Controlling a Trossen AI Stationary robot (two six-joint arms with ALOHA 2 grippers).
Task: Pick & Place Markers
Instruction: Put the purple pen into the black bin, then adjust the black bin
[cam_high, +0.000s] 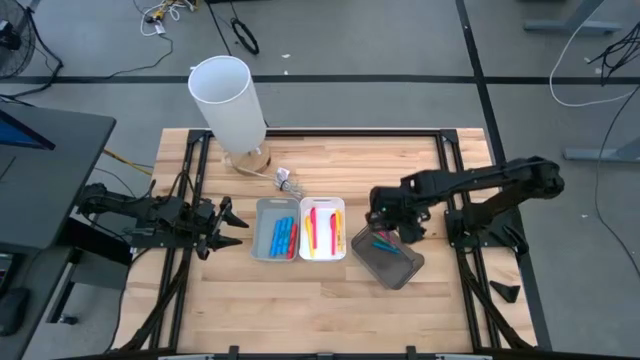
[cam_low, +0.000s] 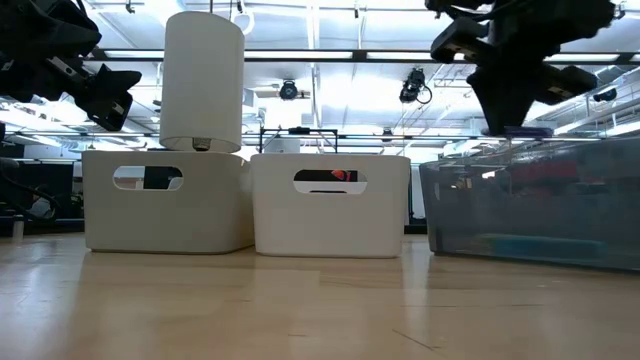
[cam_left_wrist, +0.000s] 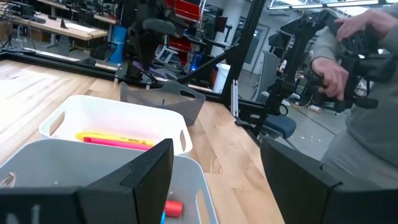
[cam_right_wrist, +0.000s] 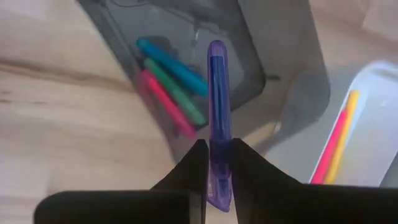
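My right gripper (cam_right_wrist: 219, 146) is shut on a purple-blue marker (cam_right_wrist: 217, 93) above the dark see-through tray (cam_high: 388, 258). In that tray lie a teal, a green and a pink marker (cam_right_wrist: 171, 87). Left of it, a white tray (cam_high: 322, 228) holds yellow and pink markers, and a grey tray (cam_high: 275, 230) holds blue and red ones. In the high view the right gripper (cam_high: 383, 222) hangs over the dark tray's far edge. My left gripper (cam_high: 232, 226) stands open and level, left of the grey tray, with nothing between its fingers. My right gripper pinches the purple-blue marker's two long sides (cam_right_wrist: 217, 134) between its two fingers, near one end of the marker. The fingers (cam_right_wrist: 193, 171) come from above, pointing down. The marker's longer part sticks out past the fingers, lifted clear above the dark tray.
A tall white cylinder (cam_high: 228, 100) stands on a wooden disc at the table's far left. A small bundle (cam_high: 288, 181) lies just beyond the grey tray. A person (cam_left_wrist: 360, 93) stands beyond the table's near side. Bare wood lies along the near edge.
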